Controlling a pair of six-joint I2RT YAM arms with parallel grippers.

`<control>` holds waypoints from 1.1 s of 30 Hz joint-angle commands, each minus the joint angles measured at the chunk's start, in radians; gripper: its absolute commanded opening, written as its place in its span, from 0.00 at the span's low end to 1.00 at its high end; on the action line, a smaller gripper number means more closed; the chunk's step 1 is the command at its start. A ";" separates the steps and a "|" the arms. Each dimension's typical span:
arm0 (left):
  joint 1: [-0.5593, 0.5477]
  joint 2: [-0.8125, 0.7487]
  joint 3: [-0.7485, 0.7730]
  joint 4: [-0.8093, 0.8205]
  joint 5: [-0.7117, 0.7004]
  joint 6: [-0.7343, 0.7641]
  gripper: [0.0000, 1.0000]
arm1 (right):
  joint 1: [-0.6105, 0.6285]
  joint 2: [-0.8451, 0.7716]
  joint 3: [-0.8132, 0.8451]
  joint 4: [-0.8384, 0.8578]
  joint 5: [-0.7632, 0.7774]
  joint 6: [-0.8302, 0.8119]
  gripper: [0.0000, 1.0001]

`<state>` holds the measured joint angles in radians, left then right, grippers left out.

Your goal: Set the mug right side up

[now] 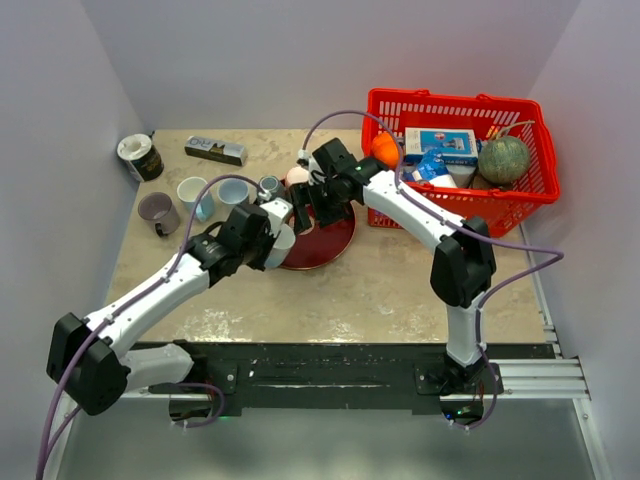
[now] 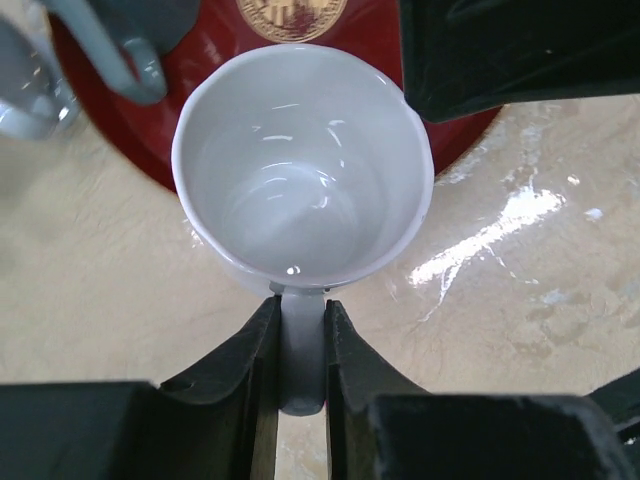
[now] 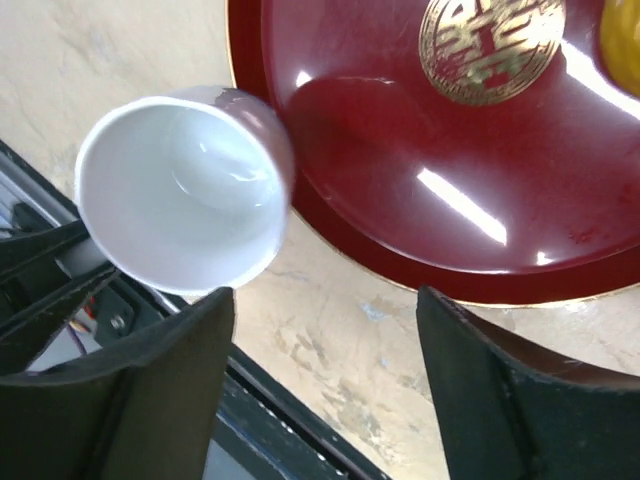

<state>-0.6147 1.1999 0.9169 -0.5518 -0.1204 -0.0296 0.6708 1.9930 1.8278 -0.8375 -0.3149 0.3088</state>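
Beige stone-look table (image 1: 400,290), white walls on 3 sides. Left gripper (image 2: 302,312) is clamped on the handle of the white mug (image 2: 300,170): both fingers are pressed flat against the handle and the cup body sits just past the fingertips. The mug mouth faces straight back at the left wrist cam, inside empty. Can't tell if the base rests on the table or is lifted.

Right gripper (image 3: 320,300) is spread wide with nothing between the fingers. It hangs over the rim of the red plate (image 3: 400,150). The mug is just outside 1 finger, not touching it. The plate lies beyond the mug from the left gripper. Red basket (image 1: 450,95) is off to the right arm's outer side.
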 commanded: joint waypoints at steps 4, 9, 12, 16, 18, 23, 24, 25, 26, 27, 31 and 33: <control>0.004 -0.158 -0.012 0.070 -0.338 -0.229 0.00 | -0.043 -0.160 -0.038 0.156 0.106 0.138 0.98; 0.004 -0.189 -0.047 0.066 -0.496 -0.392 0.00 | -0.057 -0.213 -0.094 0.193 0.166 0.141 0.99; 0.006 -0.168 -0.058 0.053 -0.585 -0.501 0.00 | -0.060 -0.237 -0.131 0.222 0.181 0.141 0.99; 0.062 -0.157 -0.088 0.082 -0.598 -0.604 0.00 | -0.068 -0.272 -0.174 0.248 0.185 0.145 0.99; 0.139 -0.161 -0.136 0.128 -0.556 -0.615 0.00 | -0.071 -0.278 -0.186 0.247 0.183 0.144 0.99; 0.279 -0.163 -0.214 0.216 -0.548 -0.651 0.00 | -0.077 -0.295 -0.246 0.256 0.158 0.142 0.99; 0.283 -0.158 -0.211 0.208 -0.570 -0.664 0.00 | -0.079 -0.298 -0.255 0.258 0.155 0.142 0.99; 0.288 -0.152 -0.210 0.204 -0.585 -0.682 0.00 | -0.082 -0.299 -0.269 0.259 0.146 0.144 0.99; 0.297 -0.142 -0.207 0.198 -0.620 -0.691 0.00 | -0.080 -0.304 -0.275 0.259 0.145 0.144 0.99; 0.302 -0.135 -0.202 0.182 -0.643 -0.702 0.00 | -0.083 -0.306 -0.282 0.262 0.140 0.144 0.99; 0.346 -0.092 -0.199 0.155 -0.690 -0.734 0.00 | -0.089 -0.312 -0.303 0.255 0.139 0.138 0.99; 0.383 -0.079 -0.207 0.145 -0.700 -0.748 0.00 | -0.091 -0.312 -0.308 0.247 0.135 0.130 0.99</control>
<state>-0.2859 1.1076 0.6819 -0.4732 -0.6865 -0.7052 0.6075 1.7115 1.5433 -0.5743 -0.1852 0.4427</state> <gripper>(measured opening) 0.221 0.986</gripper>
